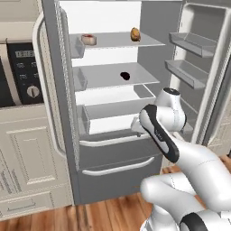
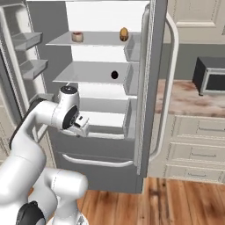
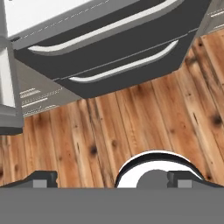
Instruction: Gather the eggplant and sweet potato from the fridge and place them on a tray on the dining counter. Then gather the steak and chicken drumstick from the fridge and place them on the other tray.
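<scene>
The fridge [image 1: 113, 158] stands open in front of me. The steak [image 1: 88, 39], red on top, lies at the left of the top shelf, and the tan-brown chicken drumstick [image 1: 135, 34] sits at the right of the same shelf. A dark eggplant [image 1: 125, 76] rests on the shelf below. My gripper [image 2: 82, 128] hangs low before the bottom shelf, pointing down. In the hand view my gripper [image 3: 113, 179] is open with nothing between its fingertips [image 3: 43, 178], above the wooden floor. The sweet potato, both trays and the dining counter are out of view.
Both fridge doors stand open, the left one [image 1: 52, 90] and the right one with bins [image 1: 198, 67]. Two closed lower drawers with pale bar handles [image 3: 122, 65] lie under the shelves. Cream cabinets with an oven panel [image 1: 22, 72] flank the left; a dark appliance [image 2: 211, 79] sits on the right worktop.
</scene>
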Robot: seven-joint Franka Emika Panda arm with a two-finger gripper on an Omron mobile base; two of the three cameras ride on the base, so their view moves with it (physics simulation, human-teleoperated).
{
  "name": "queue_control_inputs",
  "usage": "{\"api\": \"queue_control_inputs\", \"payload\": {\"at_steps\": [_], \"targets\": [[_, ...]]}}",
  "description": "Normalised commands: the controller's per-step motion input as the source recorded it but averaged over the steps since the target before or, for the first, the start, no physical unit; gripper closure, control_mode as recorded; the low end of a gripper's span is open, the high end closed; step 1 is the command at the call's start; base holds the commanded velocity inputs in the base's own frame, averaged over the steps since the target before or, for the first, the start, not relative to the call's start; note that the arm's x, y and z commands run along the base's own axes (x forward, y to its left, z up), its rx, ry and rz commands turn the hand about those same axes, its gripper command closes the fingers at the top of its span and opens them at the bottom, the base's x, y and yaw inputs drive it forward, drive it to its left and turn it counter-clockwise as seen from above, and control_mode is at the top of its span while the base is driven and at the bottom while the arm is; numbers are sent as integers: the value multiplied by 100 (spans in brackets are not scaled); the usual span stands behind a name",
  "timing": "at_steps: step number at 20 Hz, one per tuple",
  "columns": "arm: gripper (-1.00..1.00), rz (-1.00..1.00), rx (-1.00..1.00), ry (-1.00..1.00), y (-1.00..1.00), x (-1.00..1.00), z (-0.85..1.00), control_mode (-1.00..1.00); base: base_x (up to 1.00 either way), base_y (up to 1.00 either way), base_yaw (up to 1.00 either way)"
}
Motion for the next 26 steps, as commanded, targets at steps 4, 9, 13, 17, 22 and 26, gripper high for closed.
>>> {"api": "queue_control_inputs", "payload": {"at_steps": [4, 9, 13, 17, 22, 26], "targets": [[-100, 0, 0, 0, 0, 0, 0, 100, 52, -1, 3], [-100, 0, 0, 0, 0, 0, 0, 100, 39, -11, 4], [-100, 0, 0, 0, 0, 0, 0, 100, 28, -15, 4], [-100, 0, 0, 0, 0, 0, 0, 100, 39, -17, 3], [-100, 0, 0, 0, 0, 0, 0, 100, 35, -15, 2], [-100, 0, 0, 0, 0, 0, 0, 100, 31, -16, 1]]}}
